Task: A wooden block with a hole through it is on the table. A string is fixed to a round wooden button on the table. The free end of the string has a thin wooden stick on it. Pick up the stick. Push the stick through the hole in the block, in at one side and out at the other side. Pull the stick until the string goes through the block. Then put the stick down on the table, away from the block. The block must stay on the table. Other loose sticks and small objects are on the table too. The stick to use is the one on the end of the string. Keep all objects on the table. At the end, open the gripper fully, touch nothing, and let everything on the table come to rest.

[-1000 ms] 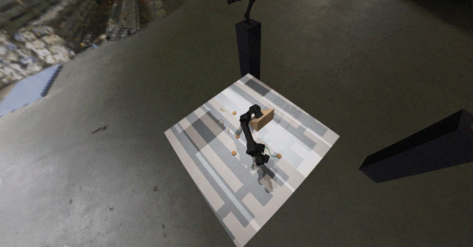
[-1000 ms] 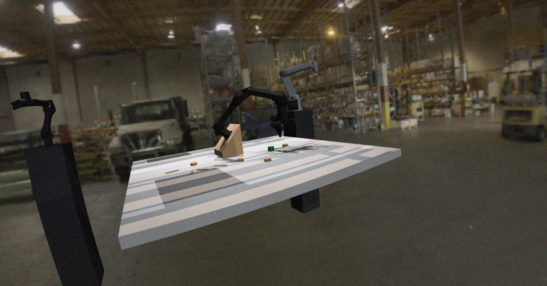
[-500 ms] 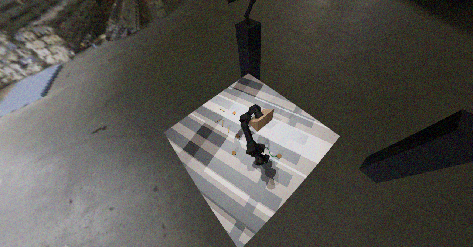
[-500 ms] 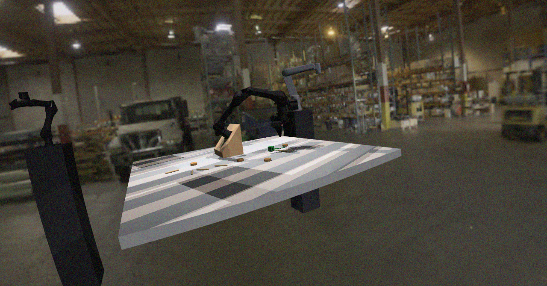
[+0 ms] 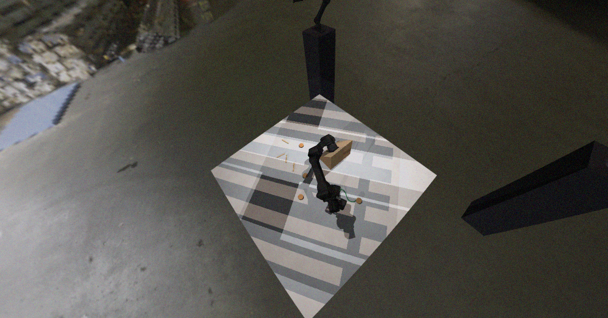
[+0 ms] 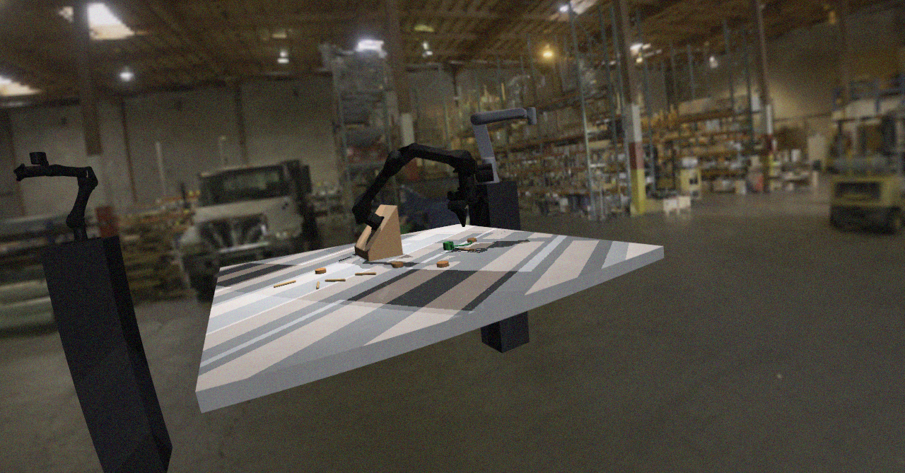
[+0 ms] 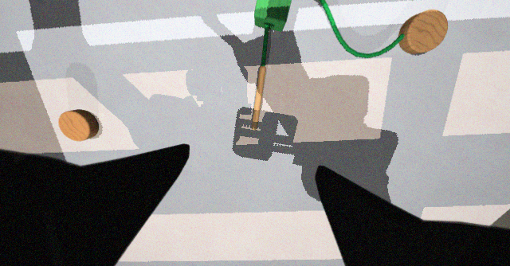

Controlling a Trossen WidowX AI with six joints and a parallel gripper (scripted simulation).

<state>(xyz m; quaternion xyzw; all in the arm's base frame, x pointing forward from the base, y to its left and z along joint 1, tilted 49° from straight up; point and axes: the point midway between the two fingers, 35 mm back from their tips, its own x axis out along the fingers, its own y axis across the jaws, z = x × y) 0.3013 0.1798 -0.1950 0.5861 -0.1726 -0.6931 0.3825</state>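
Stick [image 6: 469, 249] [image 7: 259, 95] lies on the worktop on the near side of the green block [image 6: 447, 245] [image 7: 273, 5], string threaded; in the wrist view its long axis points roughly six o'clock, toward the empty, wide-apart jaws [image 5: 336, 205] [image 6: 460, 212]. Straight retreat upward seems safest.

Runs on the table [image 5: 314, 290] [image 6: 354, 356] [image 7: 239, 238] from the button [image 5: 358, 200] [image 6: 471, 240] [image 7: 424, 33], through the block [image 6: 448, 245] [image 7: 274, 5], to the stick [image 6: 466, 249] [image 7: 259, 95]. In the wrist view, has the button right, a loose disc [image 5: 300, 197] [image 6: 442, 264] [image 7: 76, 125] left.
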